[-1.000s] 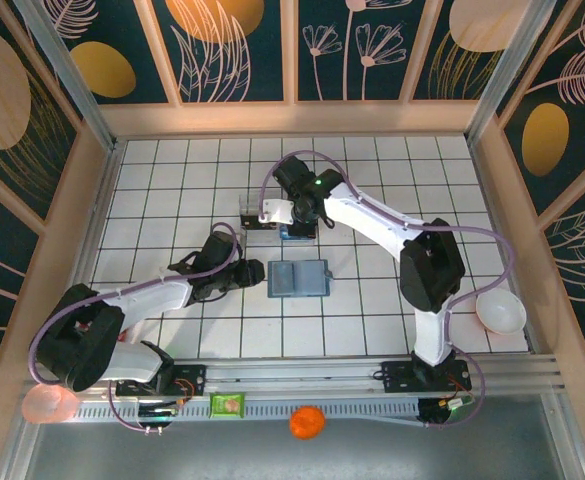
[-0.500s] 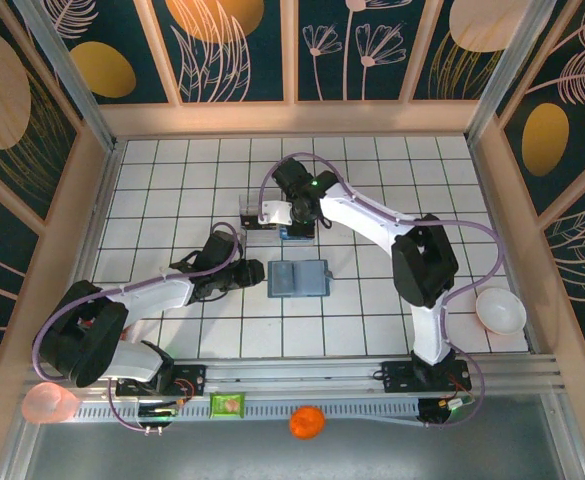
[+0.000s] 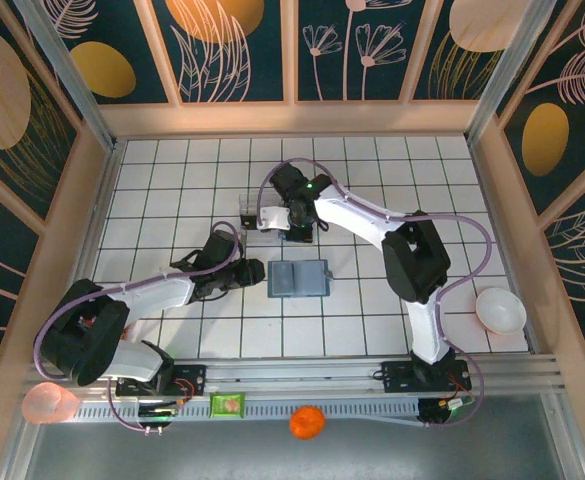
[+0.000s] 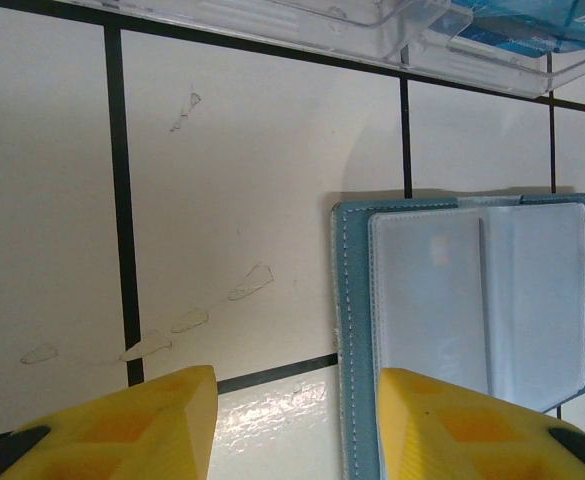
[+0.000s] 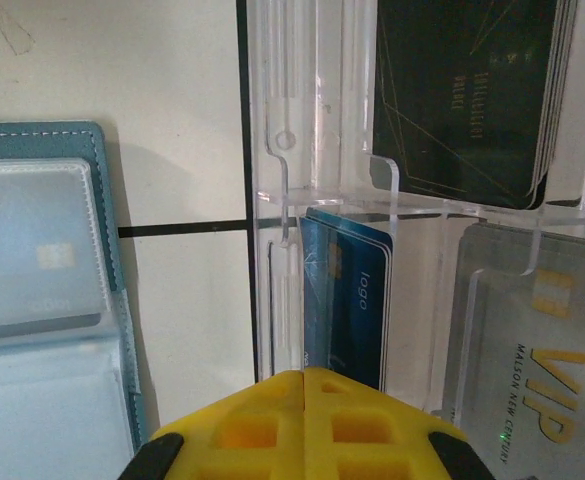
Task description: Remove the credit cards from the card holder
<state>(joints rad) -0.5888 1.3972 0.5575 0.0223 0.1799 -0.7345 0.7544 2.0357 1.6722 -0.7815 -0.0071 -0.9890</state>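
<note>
Lying open in the middle of the table [image 3: 172, 180], the card holder [image 3: 299, 279] showed a chip card [image 5: 42, 255] faintly under 1 frosted sleeve. The left gripper [image 4: 297, 430] had its fingers spread at the holder's left edge, holding nothing. A push there could make the light holder slide. The right gripper [image 5: 307, 420], fingers pressed together, hung over the clear tray [image 5: 272, 120] just beside the blue card [image 5: 347, 300] and could bump it. The tips of both grippers were in view, but contact was unclear. How many cards the sleeves hid I could not tell.

Probably a lab test cell — gridded tabletop [image 3: 172, 180], floral-panelled walls [image 3: 232, 50], aluminium rail [image 3: 292, 378].
</note>
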